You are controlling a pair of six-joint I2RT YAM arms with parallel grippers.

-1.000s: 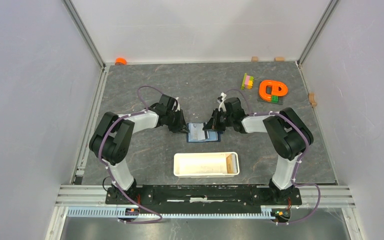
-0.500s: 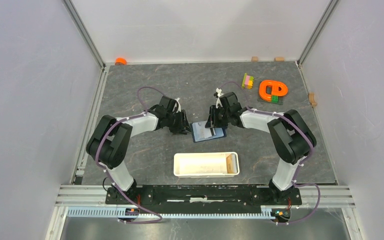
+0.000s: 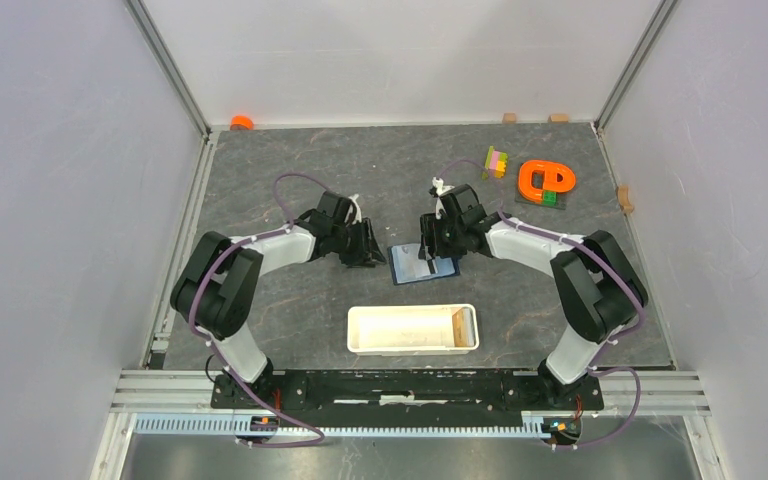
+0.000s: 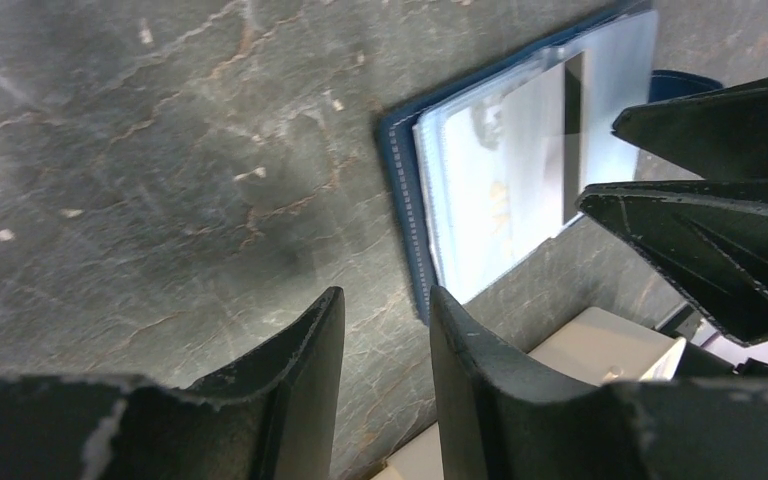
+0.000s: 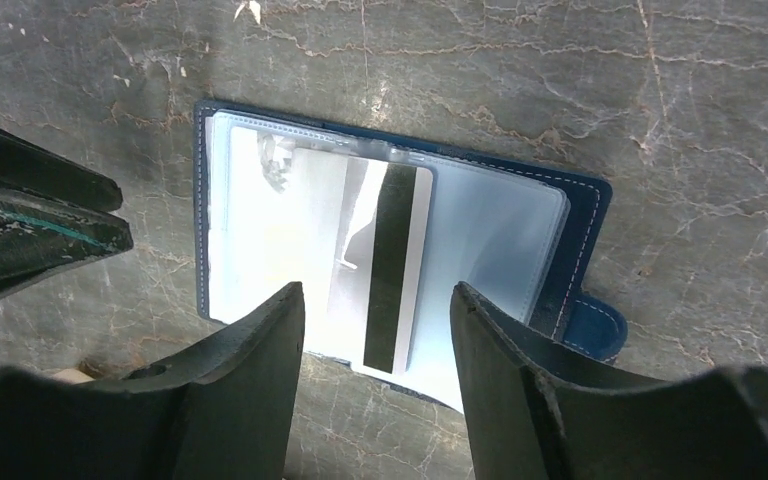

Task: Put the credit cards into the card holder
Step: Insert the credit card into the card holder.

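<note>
The card holder (image 3: pixel 442 269) lies open on the table between my grippers, navy cover down, clear sleeves up. A whitish credit card (image 5: pixel 332 225) with a black stripe lies on the sleeves; I cannot tell whether it is tucked in. It also shows in the left wrist view (image 4: pixel 530 150). My right gripper (image 3: pixel 429 246) is open and empty just above the holder's middle (image 5: pixel 377 295). My left gripper (image 3: pixel 369 253) is open and empty beside the holder's left edge (image 4: pixel 405 200), apart from it (image 4: pixel 385 300).
A long white tray (image 3: pixel 412 328) stands in front of the holder. An orange ring toy (image 3: pixel 546 180) and a coloured block stack (image 3: pixel 495 162) sit at the back right. An orange cap (image 3: pixel 242 122) lies in the back left corner.
Both grippers have come off the holder. My left gripper barely moved, my right gripper moved a little to the right. The holder has shifted a little to the right and now lies open.
</note>
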